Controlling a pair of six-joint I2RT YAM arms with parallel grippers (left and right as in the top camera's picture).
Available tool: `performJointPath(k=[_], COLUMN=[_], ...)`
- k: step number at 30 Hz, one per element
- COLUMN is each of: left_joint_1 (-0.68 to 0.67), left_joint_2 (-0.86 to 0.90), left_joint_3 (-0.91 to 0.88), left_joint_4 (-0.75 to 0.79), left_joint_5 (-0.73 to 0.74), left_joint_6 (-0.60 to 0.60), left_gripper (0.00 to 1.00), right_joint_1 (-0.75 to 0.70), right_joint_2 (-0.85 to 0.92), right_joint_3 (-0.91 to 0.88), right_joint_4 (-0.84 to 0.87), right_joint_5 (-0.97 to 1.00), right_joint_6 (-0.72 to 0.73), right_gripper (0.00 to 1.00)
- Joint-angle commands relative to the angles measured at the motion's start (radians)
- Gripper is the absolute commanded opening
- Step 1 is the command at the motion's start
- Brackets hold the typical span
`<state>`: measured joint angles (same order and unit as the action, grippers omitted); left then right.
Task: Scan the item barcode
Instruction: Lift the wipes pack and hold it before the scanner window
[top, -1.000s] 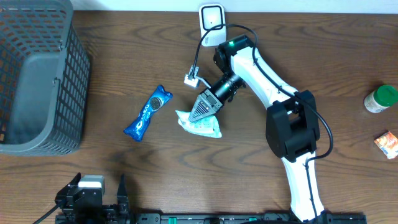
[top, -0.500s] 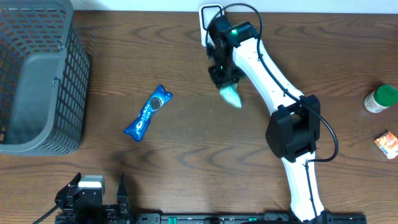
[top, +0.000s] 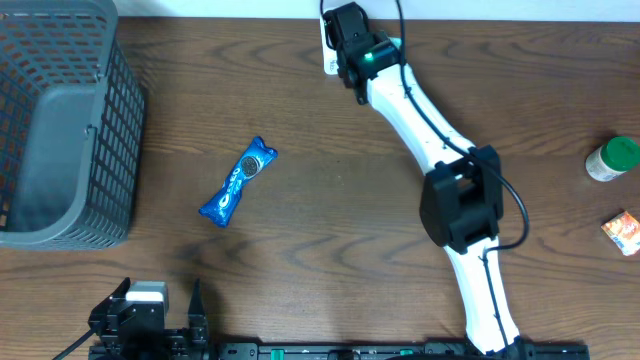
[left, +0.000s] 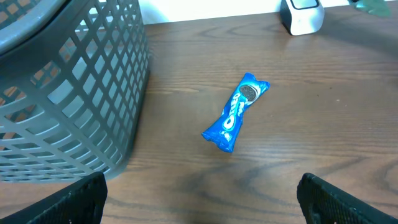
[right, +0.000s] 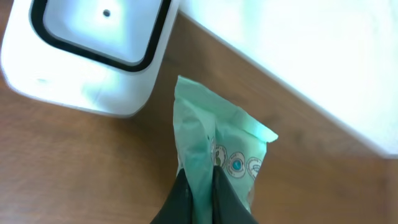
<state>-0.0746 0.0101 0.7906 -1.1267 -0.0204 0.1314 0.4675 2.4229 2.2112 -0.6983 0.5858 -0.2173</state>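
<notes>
Nearest the robot's base, the left gripper (left: 202, 186) is hovering high over the wooden counter (top: 330, 230) with its jaws spread wide and nothing between them. Just beyond it, a blue Oreo packet (left: 236, 112) is lying flat on the counter, tilted on a diagonal. White "OREO" lettering is running along its length and a picture of the cookie is showing at its far end. To the left of it a grey plastic lattice basket (top: 60, 130) is standing upright, well apart from the packet. Off at the right edge, a green-lidded jar (top: 612, 158) and a small orange box (top: 622, 232) are sitting near each other; their labels are too small to read. Farther back, the right arm is reaching to the far edge of the counter, where the right gripper (right: 199, 177) is pinching the lower edge of a pale green packet (right: 217, 137), fingers closed tight on the wrapper. The packet is carrying a row of small round icons, but its printing is too blurred to read. It is pointing up just beside the white scanner (right: 87, 50), whose dark-rimmed window is glowing; whether packet and scanner are touching cannot be told.
</notes>
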Motion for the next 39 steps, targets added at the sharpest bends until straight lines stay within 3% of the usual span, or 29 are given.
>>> performJointPath(k=[1, 14, 23, 39], left_joint_1=[0.003, 0.003, 0.003, 0.003], left_joint_2=[-0.006, -0.006, -0.006, -0.006], left_joint_3=[0.001, 0.0, 0.0, 0.0], left_joint_4=[-0.002, -0.002, -0.002, -0.002], left_joint_5=[0.013, 0.013, 0.013, 0.013], left_joint_6=[0.009, 0.009, 0.01, 0.01], left_gripper=[0.98, 0.98, 0.98, 0.98], right_joint_1=[0.029, 0.077, 0.079, 0.111], right_joint_2=[0.053, 0.1, 0.265, 0.304], right_joint_3=[0.017, 0.017, 0.017, 0.017], right_joint_4=[0.097, 0.495, 0.684, 0.687], right_joint_5=[0.151, 0.185, 0.33, 0.291], right_joint_6=[-0.226, -0.642, -0.999, -0.932], right_gripper=[0.01, 0.01, 0.01, 0.01])
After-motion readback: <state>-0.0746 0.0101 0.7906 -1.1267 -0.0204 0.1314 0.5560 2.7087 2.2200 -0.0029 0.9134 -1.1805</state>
